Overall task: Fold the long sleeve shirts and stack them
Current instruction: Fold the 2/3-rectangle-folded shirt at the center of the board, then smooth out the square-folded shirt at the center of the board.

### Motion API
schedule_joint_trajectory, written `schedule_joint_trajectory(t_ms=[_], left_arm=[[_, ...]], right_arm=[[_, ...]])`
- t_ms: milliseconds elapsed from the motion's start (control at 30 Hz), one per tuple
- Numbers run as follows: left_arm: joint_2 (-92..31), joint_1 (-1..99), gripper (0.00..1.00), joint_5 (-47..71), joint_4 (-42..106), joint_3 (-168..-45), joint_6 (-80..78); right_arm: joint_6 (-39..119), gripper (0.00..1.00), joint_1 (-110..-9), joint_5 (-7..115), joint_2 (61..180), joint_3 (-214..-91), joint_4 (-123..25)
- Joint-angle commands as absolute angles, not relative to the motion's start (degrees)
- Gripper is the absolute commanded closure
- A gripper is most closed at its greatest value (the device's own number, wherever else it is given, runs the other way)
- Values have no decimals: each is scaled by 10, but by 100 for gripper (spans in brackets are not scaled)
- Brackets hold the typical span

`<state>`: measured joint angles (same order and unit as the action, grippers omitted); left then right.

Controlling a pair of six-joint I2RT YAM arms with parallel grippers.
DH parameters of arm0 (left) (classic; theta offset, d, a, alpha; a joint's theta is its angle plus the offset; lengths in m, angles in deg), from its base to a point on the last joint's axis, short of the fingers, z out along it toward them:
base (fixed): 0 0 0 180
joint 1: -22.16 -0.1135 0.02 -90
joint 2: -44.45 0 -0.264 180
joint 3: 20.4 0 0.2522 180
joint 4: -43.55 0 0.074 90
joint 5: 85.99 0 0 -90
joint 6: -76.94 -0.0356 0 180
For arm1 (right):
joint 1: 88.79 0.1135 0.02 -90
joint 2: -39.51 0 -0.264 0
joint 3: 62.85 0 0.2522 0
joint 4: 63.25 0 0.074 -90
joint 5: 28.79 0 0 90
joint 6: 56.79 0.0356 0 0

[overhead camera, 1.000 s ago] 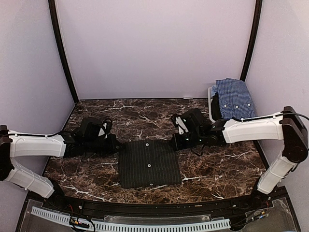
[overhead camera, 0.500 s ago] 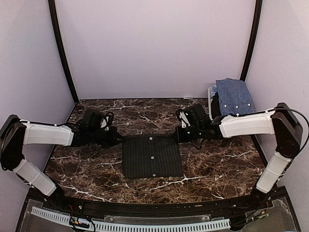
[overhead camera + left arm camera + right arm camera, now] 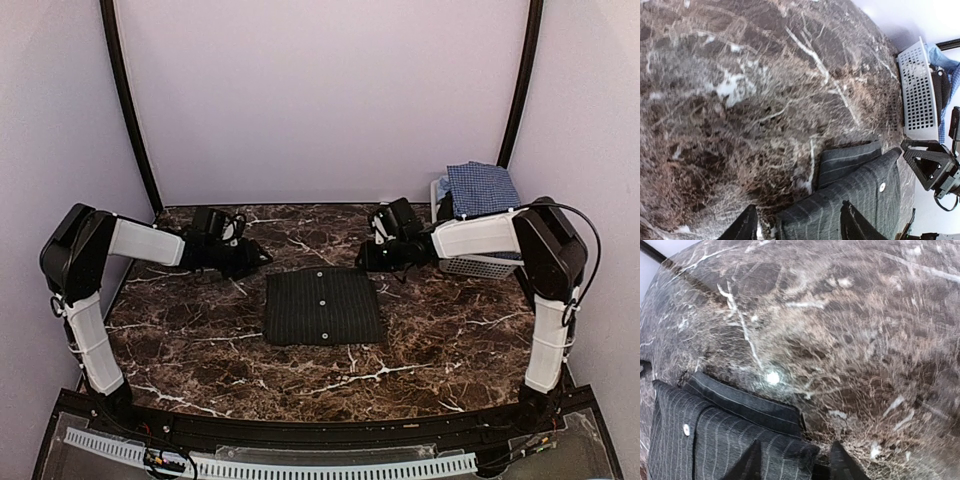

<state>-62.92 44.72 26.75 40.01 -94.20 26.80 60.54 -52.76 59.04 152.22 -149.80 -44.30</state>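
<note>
The black pinstriped long sleeve shirt (image 3: 323, 307) lies folded into a flat rectangle at the table's centre, white buttons up. My left gripper (image 3: 262, 258) is at its far left corner and my right gripper (image 3: 362, 262) at its far right corner. Both are open. In the left wrist view the shirt's corner (image 3: 840, 200) lies loose between the spread fingers of the left gripper (image 3: 797, 225). The right wrist view shows the other corner (image 3: 740, 430) the same way at the right gripper (image 3: 795, 467). The blue-and-white check shirt (image 3: 480, 188) is draped over the basket at the back right.
A white slatted plastic basket (image 3: 470, 265) stands at the right rear by the right arm, also visible in the left wrist view as the basket (image 3: 917, 90). Dark marbled tabletop (image 3: 200, 330) surrounds the folded shirt. Purple walls close the back and sides.
Both arms slid toward the back of the table, dragging the black shirt with them. Both grippers, shut on its far corners before, now stand open with the corners let go.
</note>
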Motion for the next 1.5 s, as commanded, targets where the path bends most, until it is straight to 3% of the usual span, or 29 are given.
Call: schedule_joint_trajectory(t_ms=[0,200,467,800,1233,1467], left_arm=[[-596,444,43,283,373,-988,236],[-577,447,48,281,320,-973,239],[-540,478,53,274,302,-938,248],[-525,504,55,268,303,-919,263],[-585,504,55,192,249,-986,249],[-639,504,54,169,229,-1035,245]], right_arm=[[583,49,-507,623,1495,-1529,-405],[561,36,-471,673,1490,-1546,-371],[542,50,-426,656,1533,-1635,-321],[504,43,-400,723,1604,-1742,-251],[555,50,-490,692,1533,-1612,-285],[567,53,-507,643,1552,-1604,-312]])
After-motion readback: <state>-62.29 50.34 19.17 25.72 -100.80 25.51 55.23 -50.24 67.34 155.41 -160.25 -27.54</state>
